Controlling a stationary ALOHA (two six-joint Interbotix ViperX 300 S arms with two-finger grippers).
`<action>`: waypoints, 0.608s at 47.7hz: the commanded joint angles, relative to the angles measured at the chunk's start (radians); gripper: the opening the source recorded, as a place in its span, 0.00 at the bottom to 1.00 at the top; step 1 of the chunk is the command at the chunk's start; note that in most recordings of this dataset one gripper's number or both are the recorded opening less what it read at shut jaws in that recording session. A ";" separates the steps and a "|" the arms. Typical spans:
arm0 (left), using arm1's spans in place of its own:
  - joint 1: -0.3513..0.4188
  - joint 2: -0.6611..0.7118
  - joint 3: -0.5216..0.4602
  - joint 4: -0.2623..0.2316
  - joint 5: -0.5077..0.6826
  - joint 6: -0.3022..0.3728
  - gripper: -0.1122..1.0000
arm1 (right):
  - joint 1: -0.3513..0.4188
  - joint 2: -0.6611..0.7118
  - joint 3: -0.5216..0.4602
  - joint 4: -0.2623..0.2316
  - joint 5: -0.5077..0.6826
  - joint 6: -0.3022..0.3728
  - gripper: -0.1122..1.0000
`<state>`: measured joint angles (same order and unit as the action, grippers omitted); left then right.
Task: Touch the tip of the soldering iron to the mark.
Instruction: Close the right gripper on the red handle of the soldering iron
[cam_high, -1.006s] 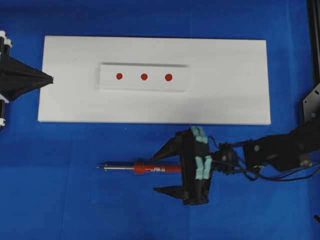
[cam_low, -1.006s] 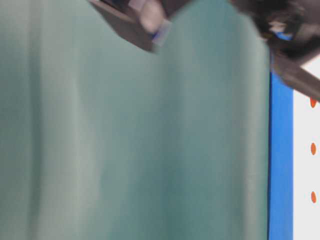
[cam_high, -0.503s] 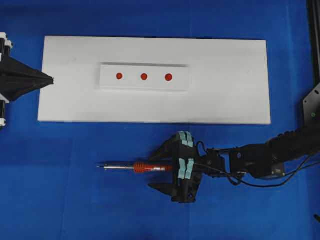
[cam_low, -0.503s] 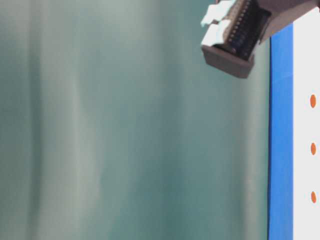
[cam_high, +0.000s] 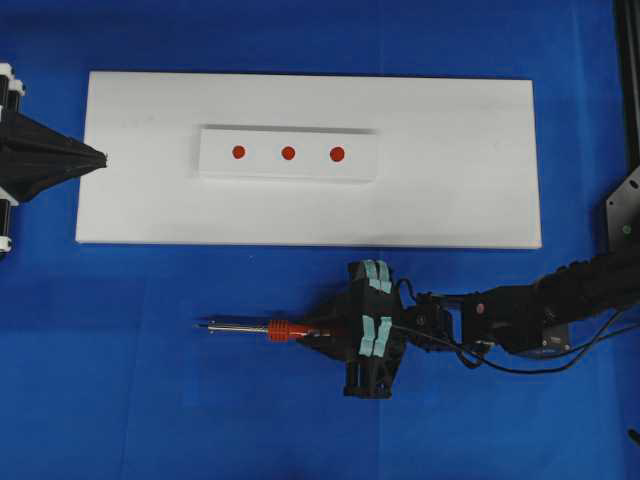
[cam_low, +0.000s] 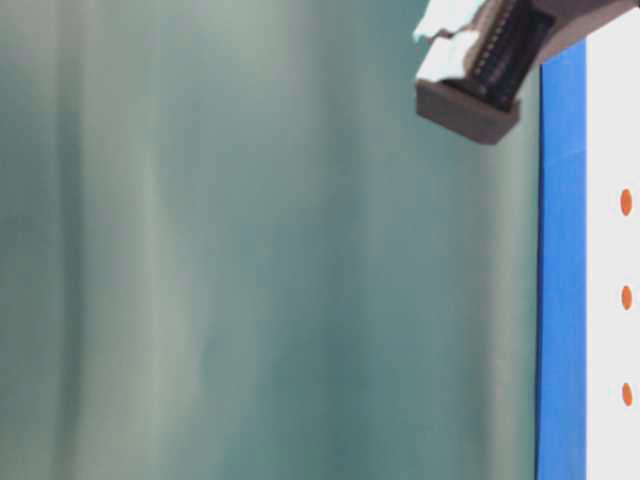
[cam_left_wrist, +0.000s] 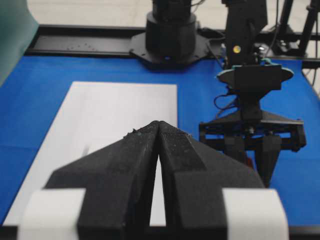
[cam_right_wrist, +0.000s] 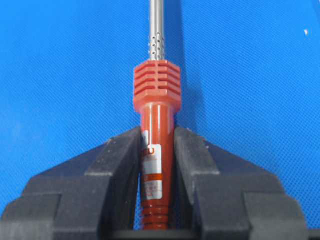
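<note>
The right tool (cam_right_wrist: 156, 150) grasps the soldering iron (cam_high: 285, 330) just beside the white board's (cam_high: 450, 200) near edge; the left tool (cam_left_wrist: 159, 131) is clenched.

soldering iron (cam_high: 285, 329) | red ribbed handle, silver shaft | lying flat on blue mat | tip (cam_high: 203, 323) pointing left

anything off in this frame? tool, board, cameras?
Table-level view is nearly all blurred green surface, so it shows little. Otherwise normal: right gripper shut on the soldering iron handle, iron straight, white board square, three red marks in line.
</note>
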<state>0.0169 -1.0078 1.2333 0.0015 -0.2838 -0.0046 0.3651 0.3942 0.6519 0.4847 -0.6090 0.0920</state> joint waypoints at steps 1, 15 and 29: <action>0.003 0.005 -0.011 0.002 -0.009 -0.002 0.10 | 0.003 -0.028 -0.006 0.002 -0.006 0.002 0.16; 0.002 0.003 -0.011 0.002 -0.009 -0.002 0.10 | 0.003 -0.097 0.000 0.000 0.040 -0.012 0.16; 0.002 0.005 -0.011 0.002 -0.015 -0.003 0.10 | -0.028 -0.364 0.025 0.000 0.265 -0.132 0.16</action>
<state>0.0169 -1.0063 1.2333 0.0000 -0.2869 -0.0061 0.3497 0.1212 0.6842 0.4863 -0.3942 -0.0199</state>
